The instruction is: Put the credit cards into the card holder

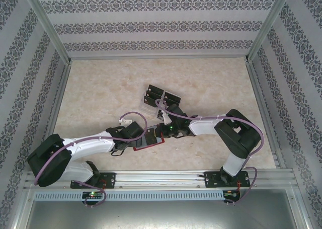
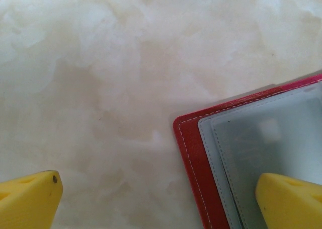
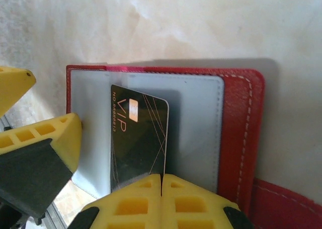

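Credit card (image 3: pixel 138 138), black with VIP lettering, sits over the pale inner sleeve of the card holder (image 3: pixel 241 128), the red wallet lying open and flat on the marble-look table (image 2: pixel 126 63), just in front of the two arms. The right gripper (image 3: pixel 161 194) has its yellow fingers pressed tight together, clamped on the card's near edge. The card leans slightly across the sleeve, its far corner clear of the red border. On the other side, the left gripper (image 2: pixel 161 201) hangs low with its jaws spread wide, and one of its fingers (image 2: pixel 289 199) is over the holder's sleeve near the stitched corner. From above, more black cards (image 1: pixel 149 94) wait in the clear tray (image 1: pixel 151 107) just beyond the holder.
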You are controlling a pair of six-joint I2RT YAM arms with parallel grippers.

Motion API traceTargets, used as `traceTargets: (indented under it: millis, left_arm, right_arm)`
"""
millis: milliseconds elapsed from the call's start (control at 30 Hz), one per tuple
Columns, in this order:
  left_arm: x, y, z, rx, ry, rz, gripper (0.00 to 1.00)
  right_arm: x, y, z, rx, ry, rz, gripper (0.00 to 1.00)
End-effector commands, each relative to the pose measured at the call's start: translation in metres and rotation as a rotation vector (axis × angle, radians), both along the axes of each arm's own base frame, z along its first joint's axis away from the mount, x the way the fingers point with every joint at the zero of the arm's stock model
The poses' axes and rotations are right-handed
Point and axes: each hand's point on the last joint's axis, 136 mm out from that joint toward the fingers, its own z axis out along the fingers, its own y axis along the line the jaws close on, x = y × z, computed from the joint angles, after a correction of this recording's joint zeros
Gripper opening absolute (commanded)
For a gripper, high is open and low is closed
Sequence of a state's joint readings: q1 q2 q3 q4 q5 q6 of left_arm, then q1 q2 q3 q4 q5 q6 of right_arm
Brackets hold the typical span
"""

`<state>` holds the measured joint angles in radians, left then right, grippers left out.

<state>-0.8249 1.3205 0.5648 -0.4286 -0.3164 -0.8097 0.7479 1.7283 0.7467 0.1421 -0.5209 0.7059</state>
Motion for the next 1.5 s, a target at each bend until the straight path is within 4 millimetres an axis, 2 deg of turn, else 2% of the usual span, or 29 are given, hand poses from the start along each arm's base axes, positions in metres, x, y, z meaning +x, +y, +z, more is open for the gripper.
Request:
traceTargets:
  millis: [0,433,1333,1467]
  left_arm:
    - [-0.02,0.019,-0.019,0.096,0.086,-0.013,1.0]
    - [-0.019,0.018,-0.019,0.093,0.083,-0.015,1.0]
    - [-0.019,0.017,-0.019,0.088,0.085,-0.015,1.0]
    - [-0.016,0.015,-0.014,0.079,0.072,-0.011,1.0]
  right_arm:
    - [-0.006,-0.008,-0.006,-0.027,0.02,-0.008,0.0]
    - [-0.006,0.004,-0.005,-0.011,0.03,0.019,0.0]
    - [-0.019,0.036,-0.003,0.011,0.039,0.077,0.0]
    - [-0.021,0.04,-0.004,0.012,0.043,0.083,0.0]
